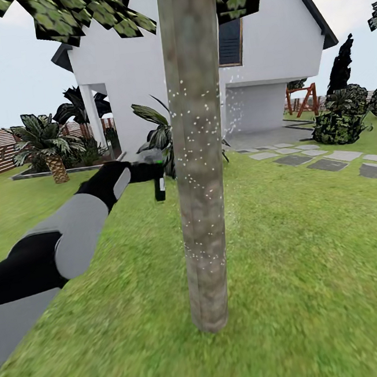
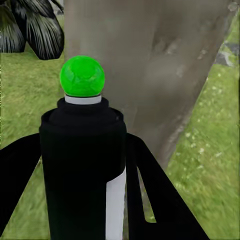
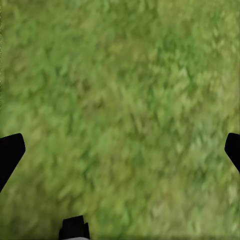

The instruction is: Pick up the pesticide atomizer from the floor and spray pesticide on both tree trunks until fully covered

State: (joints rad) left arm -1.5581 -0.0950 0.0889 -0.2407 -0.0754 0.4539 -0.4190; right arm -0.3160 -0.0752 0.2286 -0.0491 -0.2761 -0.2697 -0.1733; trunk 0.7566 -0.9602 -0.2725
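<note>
Lawn (image 1: 313, 268) was the support surface. Tree trunk (image 1: 199, 152) stood rooted in it; grey stepping stones (image 1: 325, 162) lay flat farther back, palm (image 1: 48, 148) at left edge.

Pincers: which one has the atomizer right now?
The left pincer, shut on the pesticide atomizer beside the tree trunk; the right pincer hangs open over grass.

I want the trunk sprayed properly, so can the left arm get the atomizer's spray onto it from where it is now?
Probably yes: the left gripper holds the atomizer close beside the trunk, with nothing between them.
</note>
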